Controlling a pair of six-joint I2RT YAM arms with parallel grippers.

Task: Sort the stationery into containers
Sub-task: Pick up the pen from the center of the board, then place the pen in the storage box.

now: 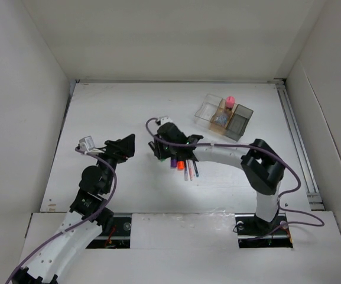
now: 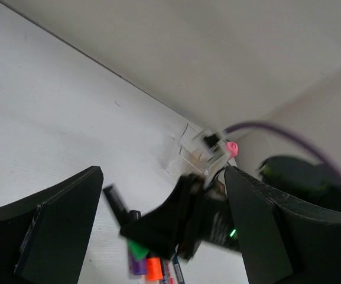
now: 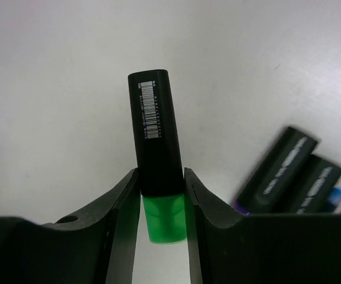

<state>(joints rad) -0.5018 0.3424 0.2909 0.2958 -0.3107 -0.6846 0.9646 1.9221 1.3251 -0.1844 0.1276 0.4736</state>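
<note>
- The stubby black marker with a green end (image 3: pixel 157 171) is clamped between the right gripper's (image 3: pixel 161 183) jaws, at the middle of the white table (image 1: pixel 111 106).
- The purple- and orange-ended markers (image 1: pixel 177 163) and thin pens (image 1: pixel 190 171) lie close by, on its right side.
- The left gripper (image 1: pixel 123 147) hangs to the left, jaws wide and empty.
- The three joined square boxes (image 1: pixel 204 113) stand far right.

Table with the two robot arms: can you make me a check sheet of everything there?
Surface: white table.
Job's things: green marker in the right tool; purple marker, orange marker and thin pens lying beside it; clear box, tan box and dark box joined in a row; pink-capped bottle among them.
Clutter: nothing seen.
Tools: right tool closed on the green marker; left tool open, empty.
Cables: purple cables along both arms.
Surroundings: white walls on three sides.
</note>
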